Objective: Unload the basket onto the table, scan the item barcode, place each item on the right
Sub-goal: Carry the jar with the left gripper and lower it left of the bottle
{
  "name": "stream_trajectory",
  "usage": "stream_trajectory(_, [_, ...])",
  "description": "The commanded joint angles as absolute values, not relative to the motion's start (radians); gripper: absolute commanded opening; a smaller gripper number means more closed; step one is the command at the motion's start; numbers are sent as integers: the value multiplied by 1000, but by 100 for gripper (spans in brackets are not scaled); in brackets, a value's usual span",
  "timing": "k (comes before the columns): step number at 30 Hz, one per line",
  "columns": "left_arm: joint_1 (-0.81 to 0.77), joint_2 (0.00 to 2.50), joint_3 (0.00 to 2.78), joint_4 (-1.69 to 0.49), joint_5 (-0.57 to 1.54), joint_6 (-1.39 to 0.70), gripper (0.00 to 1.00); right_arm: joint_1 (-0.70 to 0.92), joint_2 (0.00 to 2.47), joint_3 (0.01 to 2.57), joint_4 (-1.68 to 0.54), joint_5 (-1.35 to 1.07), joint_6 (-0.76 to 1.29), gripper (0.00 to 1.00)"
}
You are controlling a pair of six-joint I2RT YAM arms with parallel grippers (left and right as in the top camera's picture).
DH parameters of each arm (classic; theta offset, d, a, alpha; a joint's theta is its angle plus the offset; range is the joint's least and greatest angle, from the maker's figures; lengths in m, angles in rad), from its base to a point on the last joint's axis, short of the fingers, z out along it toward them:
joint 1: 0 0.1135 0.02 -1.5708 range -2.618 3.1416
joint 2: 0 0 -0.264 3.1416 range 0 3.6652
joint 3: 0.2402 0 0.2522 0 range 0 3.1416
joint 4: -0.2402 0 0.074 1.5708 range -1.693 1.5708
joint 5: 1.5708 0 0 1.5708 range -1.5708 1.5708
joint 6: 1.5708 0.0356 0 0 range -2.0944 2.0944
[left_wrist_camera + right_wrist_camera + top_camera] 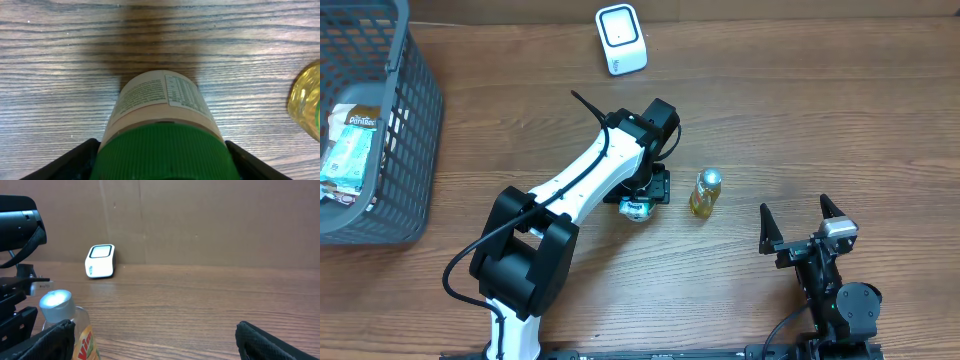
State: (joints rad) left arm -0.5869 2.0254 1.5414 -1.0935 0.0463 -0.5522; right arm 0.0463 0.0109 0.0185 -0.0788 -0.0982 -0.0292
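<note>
1. Between my left fingers [80,162], at the wrist frame's bottom centre, sits the jar [160,100], clamped from both sides.
2. Lower right overhead, my right fingers [766,222] stand wide apart.

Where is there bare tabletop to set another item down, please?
Free: the wood right of the white barcode scanner; also between the grey plastic basket and the white left arm. Crowded: mid-table, around the green-capped jar and yellow bottle.

Reaches forward with left arm [585,180], wrist bent down; clamps left gripper [642,200] on jar [160,100]. Holds right gripper [796,216] near base, jaws wide apart.
</note>
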Motion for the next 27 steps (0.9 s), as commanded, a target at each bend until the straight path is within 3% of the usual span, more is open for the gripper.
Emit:
stream_trajectory(1, [-584, 2031, 1538, -1100, 56, -523, 74, 44, 3, 8, -75, -99, -35, 100])
stream_trajectory(14, [-597, 2031, 1538, -1099, 148, -600, 69, 44, 3, 8, -74, -99, -35, 100])
stream_trajectory(21, [-595, 2031, 1538, -1098, 165, -609, 88, 44, 3, 8, -74, -99, -35, 100])
stream_trajectory(27, [-581, 2020, 1594, -1136, 147, -576, 91, 44, 3, 8, -75, -99, -35, 100])
